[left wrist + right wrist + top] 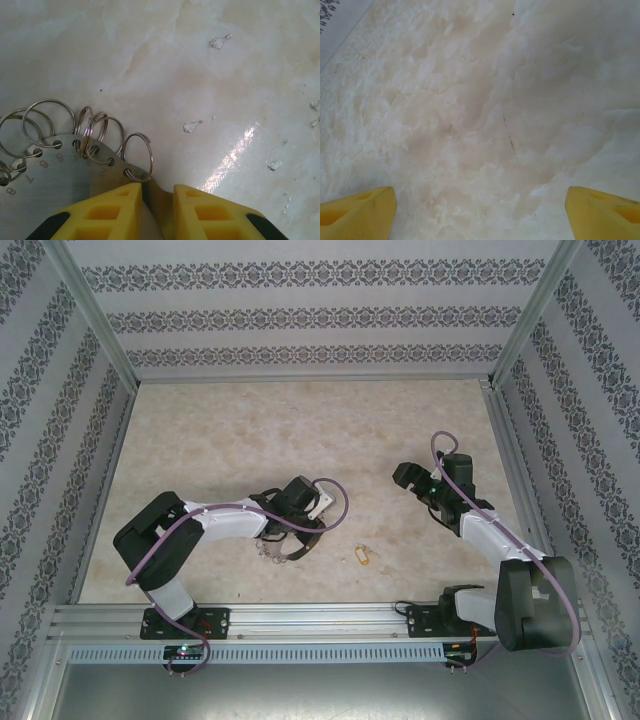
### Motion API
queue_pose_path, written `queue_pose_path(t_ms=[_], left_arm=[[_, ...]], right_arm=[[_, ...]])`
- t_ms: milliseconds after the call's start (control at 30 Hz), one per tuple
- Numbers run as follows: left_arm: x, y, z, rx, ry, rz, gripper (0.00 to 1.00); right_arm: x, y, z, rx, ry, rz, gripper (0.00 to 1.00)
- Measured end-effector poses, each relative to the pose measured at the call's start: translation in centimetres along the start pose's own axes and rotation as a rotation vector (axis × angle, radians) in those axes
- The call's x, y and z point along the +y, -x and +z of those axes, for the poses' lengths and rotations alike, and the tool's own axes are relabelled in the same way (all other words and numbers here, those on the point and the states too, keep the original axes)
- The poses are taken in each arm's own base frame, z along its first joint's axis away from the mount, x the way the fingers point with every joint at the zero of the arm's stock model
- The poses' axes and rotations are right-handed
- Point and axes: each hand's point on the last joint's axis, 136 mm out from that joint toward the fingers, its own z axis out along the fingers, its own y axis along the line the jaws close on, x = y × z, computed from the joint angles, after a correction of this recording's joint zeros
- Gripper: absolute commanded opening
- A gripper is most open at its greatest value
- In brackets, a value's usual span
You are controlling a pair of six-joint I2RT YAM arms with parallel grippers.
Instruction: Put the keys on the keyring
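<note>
The keyring [281, 546] is a grey metal piece fringed with small wire rings; it lies at my left gripper [292, 528], near the table's front. In the left wrist view its numbered plate [60, 170] runs under and between the yellow fingertips [120, 200], and my left gripper [157, 189] is part open, closing on its edge. The key [362, 556], tiny and yellow with a pale end, lies flat on the table to the right of the keyring, apart from both grippers. My right gripper [408, 480] hovers further back and right, open wide [479, 197] over bare table.
The marbled beige table [300, 430] is walled by patterned panels [300, 315] on three sides. An aluminium rail [320, 620] with both arm bases runs along the near edge. Small white chips [192, 126] mark the table surface.
</note>
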Motion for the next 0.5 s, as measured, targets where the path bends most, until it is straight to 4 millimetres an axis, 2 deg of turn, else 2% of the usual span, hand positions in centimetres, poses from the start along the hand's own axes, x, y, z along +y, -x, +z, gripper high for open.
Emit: queue_pose_path(t_ms=[267, 500], left_arm=[[0.3, 0.34, -0.01, -0.014, 0.018, 0.001, 0.23], [0.92, 1.01, -0.05, -0.043, 0.055, 0.002, 0.18]], right_arm=[[-0.22, -0.2, 0.2, 0.008, -0.005, 0.007, 0.88], [-0.31, -0.28, 0.27, 0.008, -0.006, 0.007, 0.87]])
